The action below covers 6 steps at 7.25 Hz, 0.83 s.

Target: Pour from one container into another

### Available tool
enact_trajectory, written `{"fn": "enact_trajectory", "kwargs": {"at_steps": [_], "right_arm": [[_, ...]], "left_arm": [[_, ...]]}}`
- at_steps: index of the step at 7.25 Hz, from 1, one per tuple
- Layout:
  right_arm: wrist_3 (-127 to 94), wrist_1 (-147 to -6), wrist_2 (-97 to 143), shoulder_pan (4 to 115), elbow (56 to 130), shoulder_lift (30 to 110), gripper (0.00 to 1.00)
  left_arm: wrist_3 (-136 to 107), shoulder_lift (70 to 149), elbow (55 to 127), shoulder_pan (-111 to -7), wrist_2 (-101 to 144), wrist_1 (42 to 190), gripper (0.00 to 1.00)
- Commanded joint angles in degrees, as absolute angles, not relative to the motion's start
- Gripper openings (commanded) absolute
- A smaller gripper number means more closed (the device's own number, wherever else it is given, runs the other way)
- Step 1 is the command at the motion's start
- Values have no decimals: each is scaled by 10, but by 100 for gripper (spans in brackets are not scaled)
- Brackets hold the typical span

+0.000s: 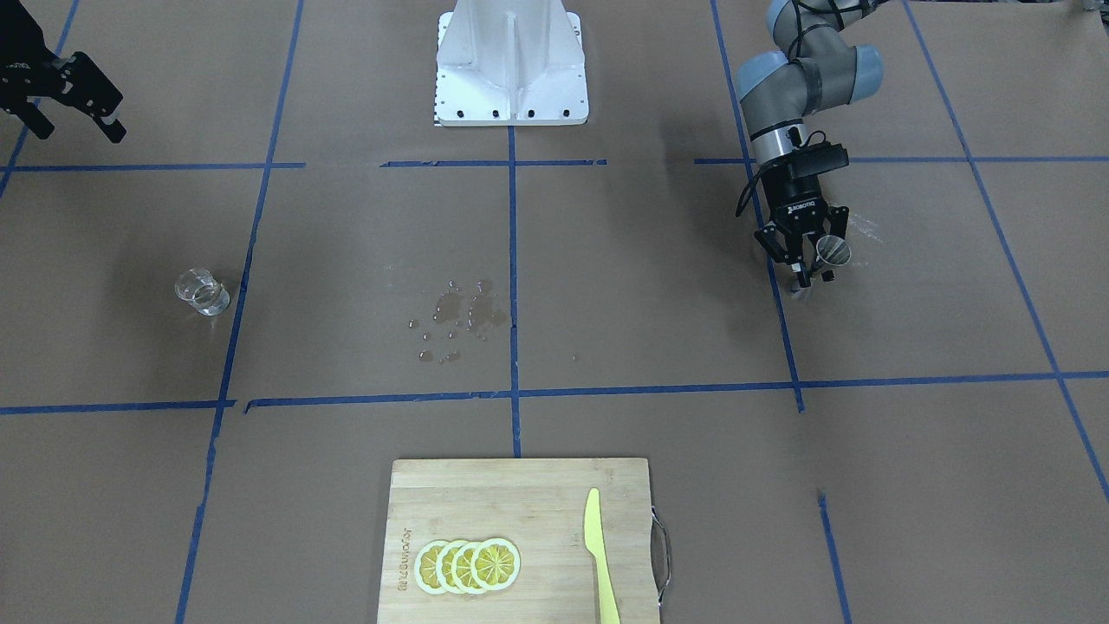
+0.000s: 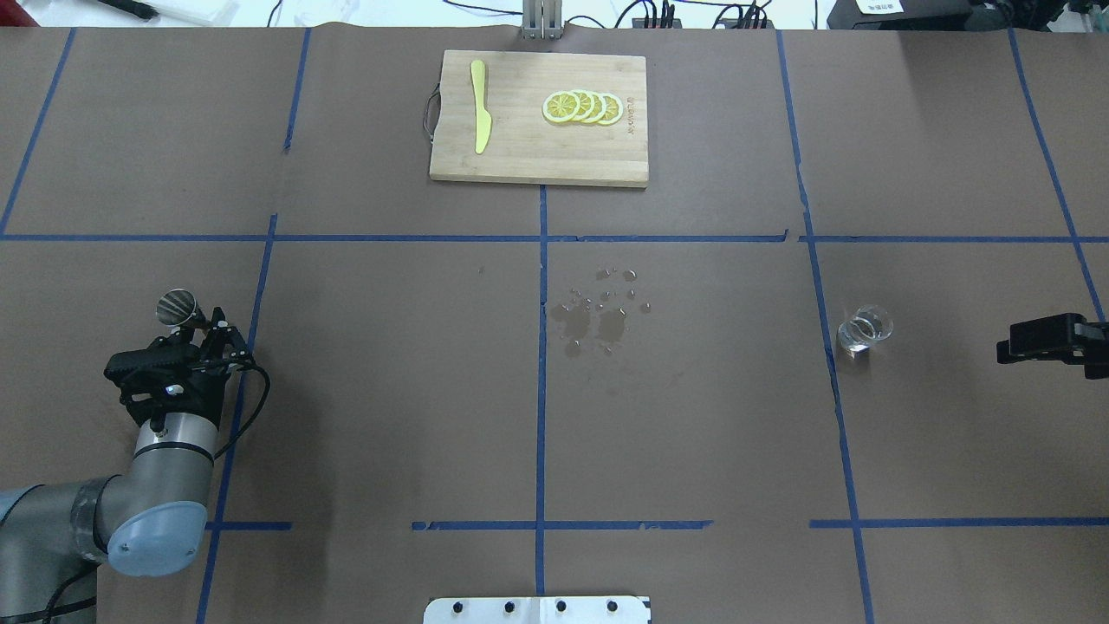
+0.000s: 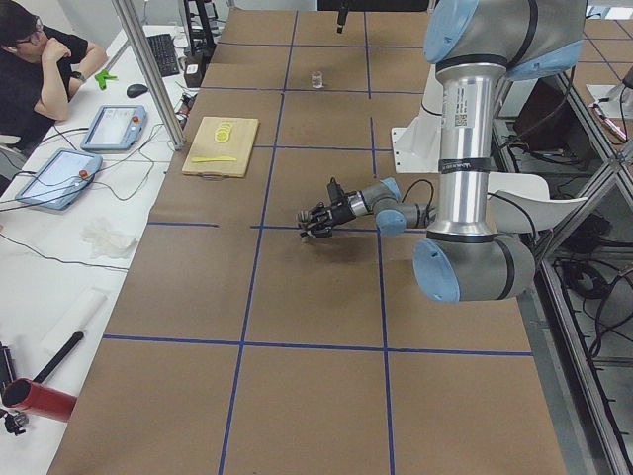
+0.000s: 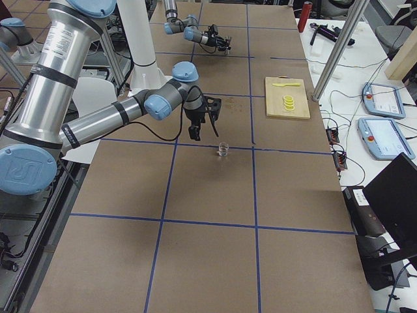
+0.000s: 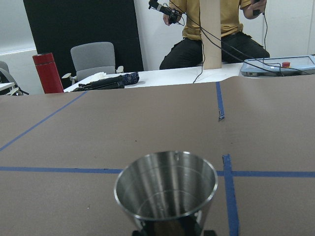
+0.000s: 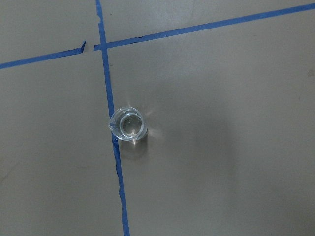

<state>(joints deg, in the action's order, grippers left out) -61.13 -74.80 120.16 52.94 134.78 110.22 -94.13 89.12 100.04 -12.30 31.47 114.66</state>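
1. Left gripper [image 1: 812, 276] is still closing around the jigger [image 5: 166, 189], way over on the left.
2. Right gripper [image 1: 80, 126] is hanging with fingers apart near the cup [image 1: 203, 291], on the right.
3. My worry: they're sitting well apart, so any off-aim tilt is probably just feeding that puddle [image 1: 459, 316].

Jigger [image 5: 166, 189] lower half cut by wrist view's bottom edge; right hand [image 1: 78, 121] cropped at front-view corner
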Motion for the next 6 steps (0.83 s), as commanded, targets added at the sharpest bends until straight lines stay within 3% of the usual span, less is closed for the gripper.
{"fn": "enact_trajectory", "kwargs": {"at_steps": [1, 3, 6], "right_arm": [[-612, -748, 1201, 529, 1347, 1102, 100], [-613, -748, 1201, 528, 1347, 1102, 100], [-675, -747, 1141, 463, 1355, 1096, 100]], "left_arm": [[-941, 896, 990, -123, 315, 1147, 38], [-941, 898, 997, -127, 316, 1148, 0], [-931, 898, 1058, -127, 319, 1149, 0]]}}
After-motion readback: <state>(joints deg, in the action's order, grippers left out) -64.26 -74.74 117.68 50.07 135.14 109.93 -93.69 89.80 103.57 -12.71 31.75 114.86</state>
